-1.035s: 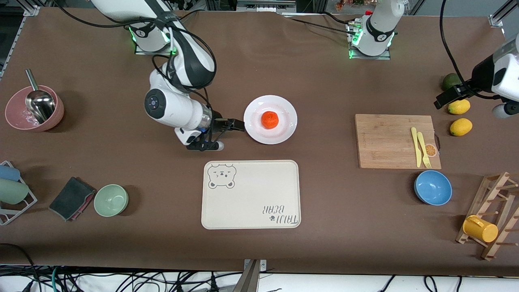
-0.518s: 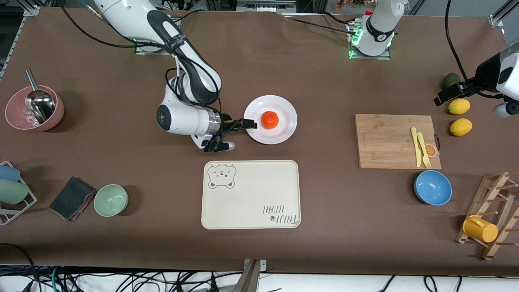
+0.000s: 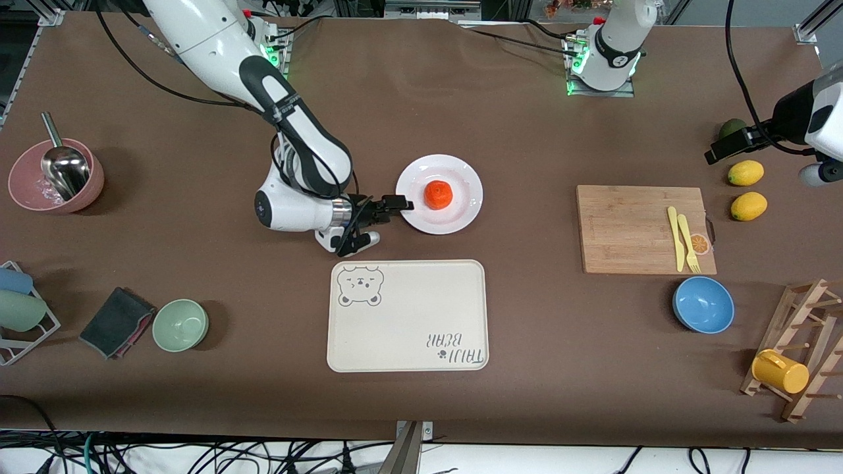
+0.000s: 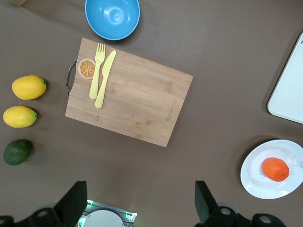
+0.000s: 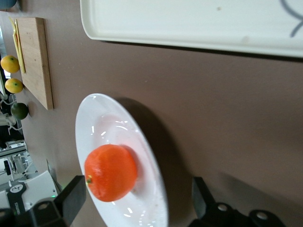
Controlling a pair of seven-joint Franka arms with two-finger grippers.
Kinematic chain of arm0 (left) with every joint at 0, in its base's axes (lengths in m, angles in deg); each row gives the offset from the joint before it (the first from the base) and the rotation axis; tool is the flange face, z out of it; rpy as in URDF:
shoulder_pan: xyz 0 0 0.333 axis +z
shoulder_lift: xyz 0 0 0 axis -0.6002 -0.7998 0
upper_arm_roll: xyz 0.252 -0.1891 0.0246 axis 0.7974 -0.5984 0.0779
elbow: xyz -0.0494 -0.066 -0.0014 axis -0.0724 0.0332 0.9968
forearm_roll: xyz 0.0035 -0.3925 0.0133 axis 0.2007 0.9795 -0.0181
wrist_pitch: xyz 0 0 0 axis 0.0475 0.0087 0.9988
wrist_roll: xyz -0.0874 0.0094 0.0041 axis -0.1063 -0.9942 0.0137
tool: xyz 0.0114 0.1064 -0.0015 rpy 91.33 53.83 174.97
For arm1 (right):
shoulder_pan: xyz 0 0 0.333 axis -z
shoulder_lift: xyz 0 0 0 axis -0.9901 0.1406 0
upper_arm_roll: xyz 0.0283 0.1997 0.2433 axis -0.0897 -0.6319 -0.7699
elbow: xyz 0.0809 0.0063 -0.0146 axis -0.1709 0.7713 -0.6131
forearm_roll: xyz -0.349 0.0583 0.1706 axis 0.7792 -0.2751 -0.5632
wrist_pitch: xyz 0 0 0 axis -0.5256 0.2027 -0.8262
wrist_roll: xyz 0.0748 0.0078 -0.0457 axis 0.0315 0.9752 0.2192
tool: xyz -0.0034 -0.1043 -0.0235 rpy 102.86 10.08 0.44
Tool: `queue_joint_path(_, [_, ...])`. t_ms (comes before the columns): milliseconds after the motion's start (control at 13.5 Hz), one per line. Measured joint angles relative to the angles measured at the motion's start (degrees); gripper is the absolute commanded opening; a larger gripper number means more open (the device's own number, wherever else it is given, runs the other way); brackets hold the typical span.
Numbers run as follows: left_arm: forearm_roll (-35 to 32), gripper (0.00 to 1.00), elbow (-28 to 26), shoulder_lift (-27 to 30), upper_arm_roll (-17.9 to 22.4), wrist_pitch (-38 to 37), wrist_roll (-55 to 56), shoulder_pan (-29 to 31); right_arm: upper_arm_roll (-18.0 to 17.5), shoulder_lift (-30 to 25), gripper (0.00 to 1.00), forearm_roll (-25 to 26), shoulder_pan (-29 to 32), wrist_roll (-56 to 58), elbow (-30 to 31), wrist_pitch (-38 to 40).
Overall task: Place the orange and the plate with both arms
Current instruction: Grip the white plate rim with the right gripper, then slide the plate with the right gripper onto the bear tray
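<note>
The white plate (image 3: 461,212) sits mid-table with the orange (image 3: 437,194) on it. My right gripper (image 3: 397,205) is low at the plate's rim on the side toward the right arm's end of the table. In the right wrist view the gripper (image 5: 137,187) is open, with the plate's rim (image 5: 94,118) between its fingers and the orange (image 5: 111,172) close ahead. My left gripper (image 3: 721,153) waits open and empty, high over the lemons' end of the table. The left wrist view shows this gripper (image 4: 138,189), the plate (image 4: 251,176) and the orange (image 4: 275,169).
A cream bear-printed tray (image 3: 408,329) lies just nearer the camera than the plate. Toward the left arm's end are a cutting board (image 3: 625,227) with yellow cutlery, a blue bowl (image 3: 703,304), two lemons (image 3: 745,173) and a mug rack (image 3: 800,349). A green bowl (image 3: 180,324) and pink bowl (image 3: 26,187) are at the right arm's end.
My right gripper has moved in to the plate's rim and the arm has stretched out lower. The left arm's hand has shifted slightly. Plate and orange have not moved.
</note>
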Motion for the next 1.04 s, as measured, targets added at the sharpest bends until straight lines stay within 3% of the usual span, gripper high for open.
queue_joint_path(74, [0.0, 1.00, 0.0, 0.0, 0.0, 0.0, 0.0, 0.0, 0.0, 0.5, 0.81, -0.4, 0.4, 1.7, 0.1, 0.1])
queue_joint_path(222, [0.2, 1.00, 0.0, 0.0, 0.0, 0.0, 0.0, 0.0, -0.1, 1.7, 0.48, -2.9, 0.5, 5.5, 0.2, 0.4])
queue_joint_path(370, [0.5, 1.00, 0.0, 0.0, 0.0, 0.2, 0.0, 0.0, -0.2, 2.3, 0.36, -4.0, 0.5, 7.1, 0.2, 3.0])
queue_joint_path(1035, [0.5, 1.00, 0.0, -0.2, 0.2, 0.5, 0.0, 0.7, -0.3, 3.4, 0.34, -4.1, -0.5, 7.8, 0.2, 4.3])
